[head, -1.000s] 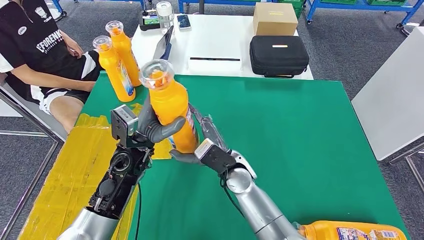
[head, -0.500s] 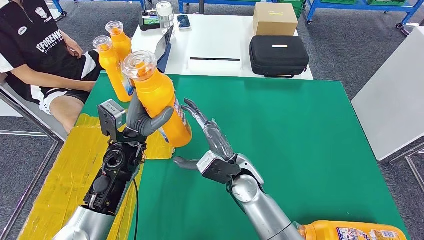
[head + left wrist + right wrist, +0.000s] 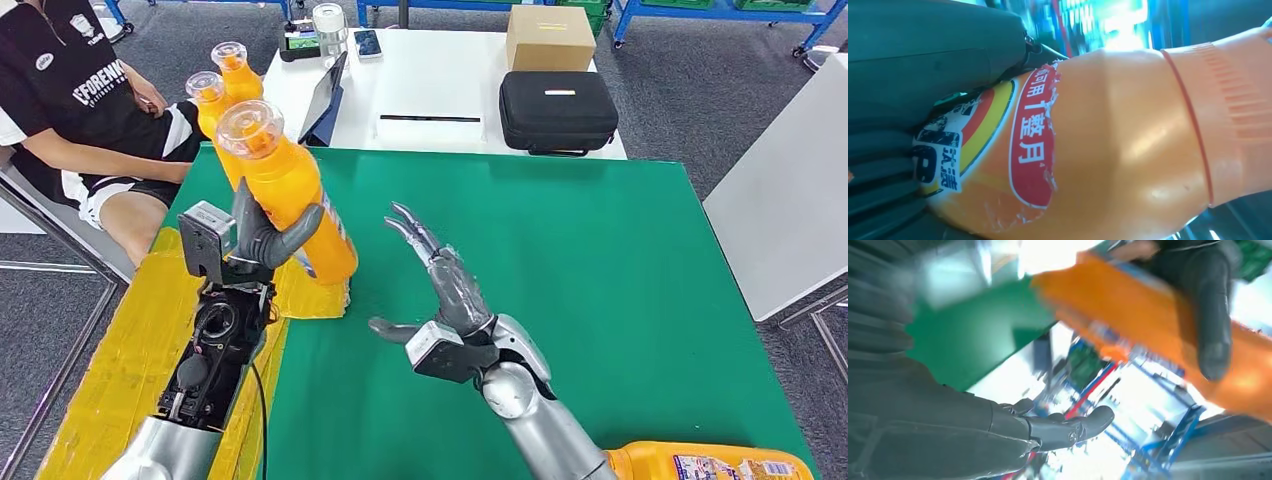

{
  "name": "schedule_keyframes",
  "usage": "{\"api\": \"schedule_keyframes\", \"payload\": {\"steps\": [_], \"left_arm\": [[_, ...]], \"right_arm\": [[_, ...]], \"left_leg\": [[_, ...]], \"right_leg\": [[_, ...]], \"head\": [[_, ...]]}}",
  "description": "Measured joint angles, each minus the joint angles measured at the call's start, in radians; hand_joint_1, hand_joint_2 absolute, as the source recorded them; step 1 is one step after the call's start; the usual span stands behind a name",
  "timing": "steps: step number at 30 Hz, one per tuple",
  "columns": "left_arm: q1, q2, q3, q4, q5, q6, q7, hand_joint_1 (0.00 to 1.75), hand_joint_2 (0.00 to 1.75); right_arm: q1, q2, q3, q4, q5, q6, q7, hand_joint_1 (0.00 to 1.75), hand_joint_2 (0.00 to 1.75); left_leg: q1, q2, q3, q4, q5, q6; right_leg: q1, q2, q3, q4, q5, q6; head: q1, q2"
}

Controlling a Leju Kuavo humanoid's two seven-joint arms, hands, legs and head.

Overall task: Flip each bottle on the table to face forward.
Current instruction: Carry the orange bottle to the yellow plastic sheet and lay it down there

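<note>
My left hand [image 3: 262, 235] grips an orange bottle [image 3: 285, 200] with a clear cap, held up and tilted over the table's left edge. In the left wrist view the bottle [image 3: 1108, 145] shows its red and yellow label close up. My right hand [image 3: 445, 290] stands open over the green table [image 3: 600, 260], fingers spread, apart from the bottle. In the right wrist view the orange bottle [image 3: 1158, 335] passes behind my left hand's fingers. Two more orange bottles [image 3: 222, 95] stand upright at the far left corner. Another orange bottle [image 3: 710, 463] lies on its side at the near right edge.
A person in a black shirt [image 3: 70, 90] sits at the far left. Yellow sheeting [image 3: 130, 340] covers the table's left side. Behind stands a white table [image 3: 440, 90] with a black case [image 3: 557, 108], a cardboard box [image 3: 548, 37] and a tablet [image 3: 326, 88].
My left hand has carried the bottle to the left. My right hand has drawn back to the right, away from the bottle.
</note>
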Motion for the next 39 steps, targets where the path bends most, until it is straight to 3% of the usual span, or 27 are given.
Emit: {"api": "schedule_keyframes", "payload": {"steps": [4, 6, 8, 9, 11, 16, 24, 26, 29, 30, 38, 39], "left_arm": [[0.000, 0.021, 0.026, 0.009, -0.401, 0.283, 0.042, 1.75, 1.75], [-0.024, 0.053, 0.022, 0.060, -0.738, 0.320, 0.102, 1.75, 1.75], [-0.060, 0.098, 0.013, 0.162, -1.076, 0.314, 0.103, 1.75, 1.75], [-0.075, 0.119, 0.011, 0.219, -1.196, 0.317, 0.084, 1.75, 1.75], [-0.099, 0.155, 0.012, 0.321, -1.282, 0.320, 0.053, 1.75, 1.75], [-0.155, 0.209, 0.023, 0.512, -1.066, 0.309, -0.001, 1.75, 1.75], [-0.172, 0.248, 0.032, 0.619, -1.026, 0.282, -0.051, 1.75, 1.75], [-0.174, 0.271, 0.045, 0.657, -0.979, 0.227, -0.109, 1.75, 1.75], [-0.178, 0.339, 0.071, 0.716, -0.802, 0.058, -0.223, 1.75, 1.75], [-0.179, 0.350, 0.071, 0.716, -0.769, 0.034, -0.226, 1.75, 1.75], [-0.171, 0.386, 0.070, 0.712, -0.699, -0.004, -0.230, 1.75, 1.75], [-0.169, 0.389, 0.069, 0.710, -0.684, -0.009, -0.230, 1.56, 1.75]], "right_arm": [[0.071, -0.046, -0.026, -0.108, 0.143, -0.055, 0.061, 0.00, 1.75], [0.120, -0.085, -0.054, -0.181, 0.207, -0.089, 0.097, 0.00, 1.75], [0.182, -0.127, -0.106, -0.262, 0.222, -0.096, 0.098, 0.00, 1.75], [0.212, -0.143, -0.139, -0.297, 0.218, -0.088, 0.087, 0.00, 1.75], [0.263, -0.160, -0.199, -0.354, 0.217, -0.070, 0.068, 0.00, 1.75], [0.322, -0.174, -0.277, -0.434, 0.229, -0.057, 0.063, 0.00, 1.75], [0.338, -0.182, -0.313, -0.459, 0.220, -0.052, 0.065, 0.00, 1.75], [0.339, -0.186, -0.329, -0.459, 0.202, -0.047, 0.060, 0.00, 1.75], [0.333, -0.193, -0.368, -0.450, 0.160, -0.032, 0.040, 0.00, 1.75], [0.331, -0.193, -0.372, -0.445, 0.157, -0.030, 0.038, 0.00, 1.75], [0.316, -0.193, -0.378, -0.423, 0.156, -0.022, 0.032, 0.00, 1.75], [0.311, -0.193, -0.378, -0.420, 0.156, -0.018, 0.032, 0.00, 1.75]], "left_leg": [[0.000, -0.001, 0.000, 0.000, 0.000, 0.000], [-0.001, -0.004, 0.000, 0.000, 0.000, 0.000], [-0.001, -0.005, 0.000, 0.000, 0.000, 0.000], [-0.001, -0.004, 0.000, 0.000, 0.000, 0.000], [-0.001, 0.002, 0.000, 0.000, 0.000, 0.000], [-0.001, 0.003, 0.001, 0.000, 0.000, 0.000], [0.000, 0.003, 0.001, 0.000, 0.000, 0.000], [0.000, 0.003, 0.001, 0.000, 0.000, 0.000], [0.000, 0.003, 0.002, -0.001, 0.000, 0.000], [0.000, 0.003, 0.002, -0.001, 0.000, 0.000], [0.000, 0.003, 0.004, -0.001, 0.000, -0.001], [0.000, 0.003, 0.005, -0.001, 0.000, -0.001]], "right_leg": [[0.000, 0.000, -0.001, 0.000, 0.000, 0.000], [0.000, -0.003, 0.000, -0.001, 0.000, 0.000], [0.000, -0.005, 0.001, -0.001, 0.000, 0.000], [0.000, -0.004, 0.001, 0.000, 0.000, 0.000], [-0.001, 0.001, 0.000, 0.000, 0.001, 0.000], [0.000, 0.002, -0.001, 0.000, 0.001, 0.000], [0.000, 0.002, -0.001, 0.000, 0.001, 0.000], [0.000, 0.002, 0.000, 0.000, 0.001, 0.000], [0.000, 0.002, 0.001, 0.000, 0.001, 0.000], [0.000, 0.002, 0.001, 0.000, 0.001, 0.000], [0.000, 0.002, 0.004, 0.000, 0.001, 0.000], [0.000, 0.002, 0.004, 0.000, 0.001, 0.000]], "head": [[0.000, 0.000], [0.000, 0.000], [0.000, 0.000], [0.000, 0.000], [0.000, 0.000], [0.000, 0.000], [0.000, 0.000], [0.000, 0.000], [0.000, 0.000], [0.000, 0.000], [0.000, 0.000], [0.000, 0.000]]}}
